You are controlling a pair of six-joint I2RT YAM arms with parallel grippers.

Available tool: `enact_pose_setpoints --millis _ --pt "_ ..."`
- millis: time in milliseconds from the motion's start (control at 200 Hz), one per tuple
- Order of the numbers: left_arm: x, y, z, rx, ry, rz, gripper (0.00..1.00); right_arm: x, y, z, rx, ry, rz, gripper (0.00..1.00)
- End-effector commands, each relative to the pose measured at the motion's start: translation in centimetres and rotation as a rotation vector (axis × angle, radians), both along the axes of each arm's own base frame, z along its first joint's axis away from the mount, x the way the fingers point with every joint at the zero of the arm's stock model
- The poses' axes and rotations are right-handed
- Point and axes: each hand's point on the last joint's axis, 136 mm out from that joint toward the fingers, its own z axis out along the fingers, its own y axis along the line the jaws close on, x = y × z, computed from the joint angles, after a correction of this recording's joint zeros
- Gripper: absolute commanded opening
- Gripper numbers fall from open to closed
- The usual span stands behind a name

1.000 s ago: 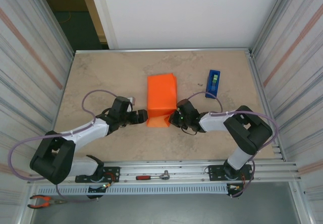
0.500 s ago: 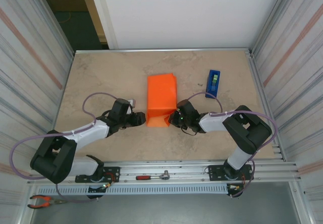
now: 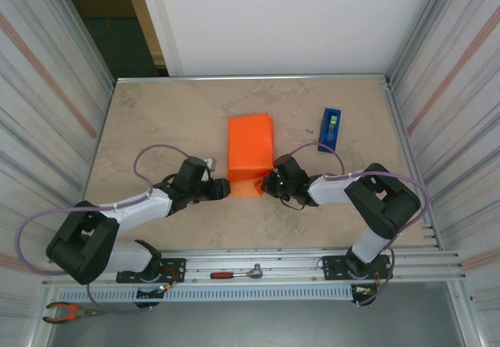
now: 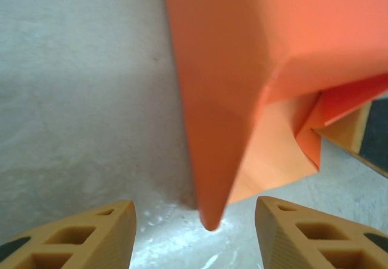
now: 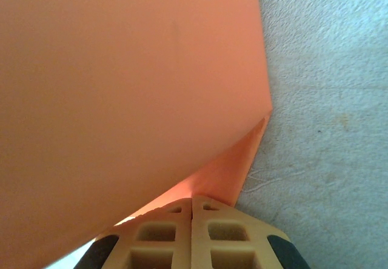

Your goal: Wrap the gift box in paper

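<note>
Top external view: gift box (image 3: 250,140), orange-skinned, sits mid-worktop (image 3: 168,120), bare surface left and beyond. Jaws of the left gripper (image 4: 195,217) spread, straddling the paper (image 4: 242,51) at its pointed corner, untouched; right gripper (image 5: 193,214) jaws pressed together, pinching the near-right flap edge

Blue tape dispenser (image 3: 330,129) standing on the beige, stone-patterned worktop (image 3: 172,120), near its right edge. Well to the near left of the dispenser, past the worktop's front edge, a red-handled ratchet wrench (image 3: 237,273) lies on the aluminium rail (image 3: 297,261). Farther left and nearer than the dispenser, red-handled pliers (image 3: 66,310) lie at the corner. Beyond the dispenser, a white back panel (image 3: 289,19); ribbed metal walls (image 3: 47,73) flank both sides.
</note>
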Motion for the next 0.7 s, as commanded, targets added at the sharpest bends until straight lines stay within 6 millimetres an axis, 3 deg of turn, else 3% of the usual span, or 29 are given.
enact_pose_setpoints --millis 0,451,696 --pt "0.4 -0.4 0.4 0.034 -0.033 -0.003 0.53 -2.0 -0.6 -2.3 -0.053 0.082 0.011 0.00" --pt "0.0 -1.1 -1.3 0.106 -0.007 -0.030 0.42 -1.9 -0.2 -2.5 -0.046 0.089 0.022 0.00" --pt "0.4 -1.6 -1.0 0.110 -0.015 -0.051 0.31 -1.9 0.0 -2.5 -0.045 0.087 0.024 0.00"
